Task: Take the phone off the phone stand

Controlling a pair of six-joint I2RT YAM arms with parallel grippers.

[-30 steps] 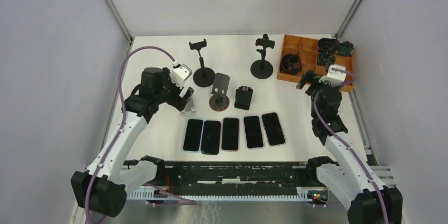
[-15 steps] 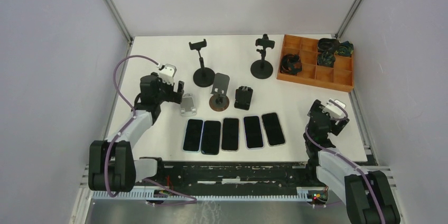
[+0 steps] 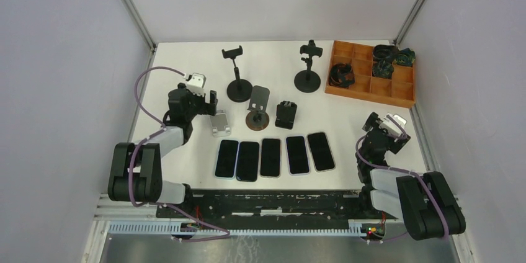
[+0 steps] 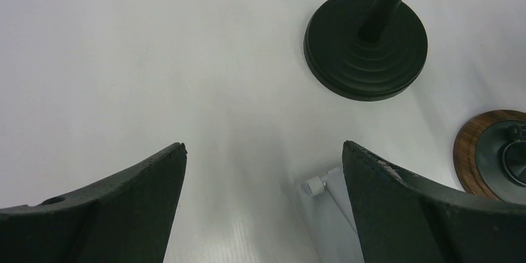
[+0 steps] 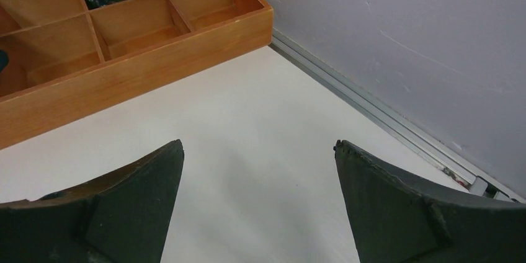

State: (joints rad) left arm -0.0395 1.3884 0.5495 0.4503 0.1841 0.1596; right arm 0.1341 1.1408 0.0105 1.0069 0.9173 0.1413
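Five dark phones lie flat in a row near the front of the table, from the leftmost phone to the rightmost phone. No phone sits on any stand. A small silver phone stand lies empty just behind the row; its corner shows in the left wrist view. My left gripper is open and empty, low over the table just left of the silver stand. My right gripper is open and empty at the right, over bare table.
Two tall black clamp stands stand at the back, the first one's base in the left wrist view. A wood-based stand and a small black stand sit mid-table. An orange compartment tray is back right, by the wall rail.
Both arms have folded back toward their bases. The left gripper drew away from the silver stand, and the right gripper came down from beside the orange tray to the table's right side.
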